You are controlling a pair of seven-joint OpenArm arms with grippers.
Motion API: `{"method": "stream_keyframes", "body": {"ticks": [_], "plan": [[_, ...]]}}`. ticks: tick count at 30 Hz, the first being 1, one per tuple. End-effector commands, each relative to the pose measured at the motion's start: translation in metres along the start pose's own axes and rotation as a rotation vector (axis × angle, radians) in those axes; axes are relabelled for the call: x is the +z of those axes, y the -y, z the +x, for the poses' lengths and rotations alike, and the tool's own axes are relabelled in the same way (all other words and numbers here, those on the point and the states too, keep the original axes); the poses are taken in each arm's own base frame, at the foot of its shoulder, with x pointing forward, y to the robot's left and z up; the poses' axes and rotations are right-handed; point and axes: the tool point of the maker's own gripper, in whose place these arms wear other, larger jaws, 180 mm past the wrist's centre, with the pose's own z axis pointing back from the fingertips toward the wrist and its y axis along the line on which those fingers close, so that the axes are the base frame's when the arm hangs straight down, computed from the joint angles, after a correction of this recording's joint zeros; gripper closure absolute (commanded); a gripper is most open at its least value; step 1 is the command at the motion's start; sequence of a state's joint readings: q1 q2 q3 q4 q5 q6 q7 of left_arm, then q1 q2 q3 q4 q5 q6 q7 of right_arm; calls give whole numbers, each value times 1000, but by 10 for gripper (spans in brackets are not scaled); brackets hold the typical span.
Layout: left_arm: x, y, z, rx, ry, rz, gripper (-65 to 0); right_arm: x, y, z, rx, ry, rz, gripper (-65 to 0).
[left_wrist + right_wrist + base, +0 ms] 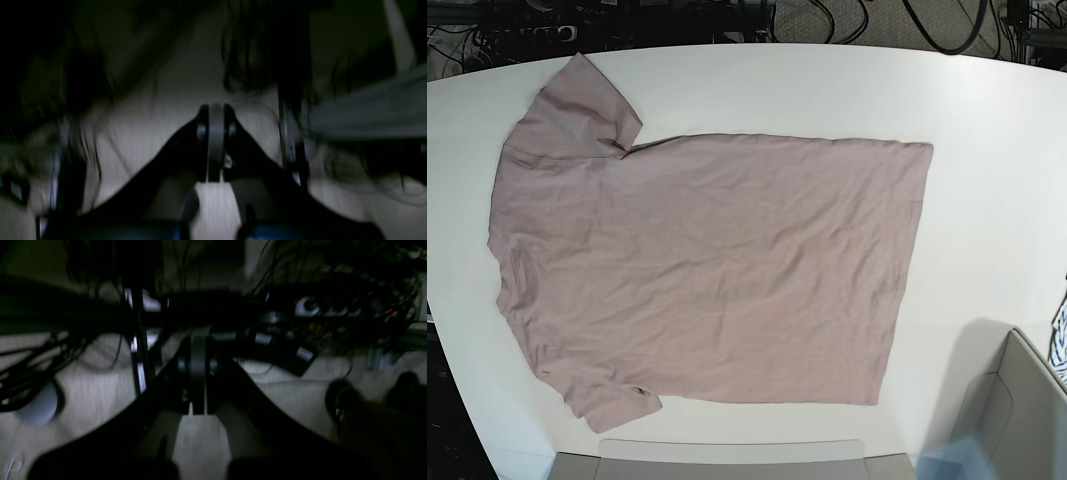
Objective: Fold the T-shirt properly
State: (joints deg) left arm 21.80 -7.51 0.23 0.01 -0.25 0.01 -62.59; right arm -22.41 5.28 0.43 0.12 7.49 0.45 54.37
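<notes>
The dusty-pink T-shirt [697, 270] lies spread flat on the white table [987, 120] in the base view. Its neck end is to the left, its hem to the right, and a sleeve sticks out at the upper left and at the lower left. Neither arm shows in that view. In the left wrist view my left gripper [216, 111] is shut with nothing between its pads, over a dim pale floor. My right gripper [198, 340] is likewise shut and empty, with dark cables behind it. The T-shirt appears in neither wrist view.
A grey bin [1012, 400] stands at the table's lower right, with a blue-and-white patterned cloth [1061, 340] at the right edge. A flat grey tray [727, 458] runs along the bottom edge. Cables and power strips [527, 30] lie beyond the far side.
</notes>
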Motion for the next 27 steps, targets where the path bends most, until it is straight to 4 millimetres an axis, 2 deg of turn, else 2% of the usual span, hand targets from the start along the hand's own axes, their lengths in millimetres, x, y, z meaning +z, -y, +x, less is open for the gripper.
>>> {"method": "stream_keyframes", "body": {"ticks": [1,3,4,6,9,12,16,21,27], "plan": [[11,0,11,-5,88,-1,-4,17,12,-5,14,33,-14,-3],[23,-1,26,-10,191,-1,-4,31,15,3,20,119,-15,-3],[29,-1,27,-10,211,-2,-4,40,12,-4,19,117,-10,-3],[31,-2,25,-13,206,-2,-4,42,16,-2,23,125,-10,-3],[35,-4,32,-16,246,0,-4,53,15,-2,15,151,-7,-3],[48,-14,41,-18,299,28,-4,65,14,13,-34,237,-27,-3],[71,-41,73,-40,435,101,-4,94,3,47,-109,380,-10,-3],[103,-72,128,-97,616,168,-4,134,-14,111,-158,572,62,-3],[123,-75,189,-129,807,162,-4,166,-27,179,-205,649,143,-3]]}}
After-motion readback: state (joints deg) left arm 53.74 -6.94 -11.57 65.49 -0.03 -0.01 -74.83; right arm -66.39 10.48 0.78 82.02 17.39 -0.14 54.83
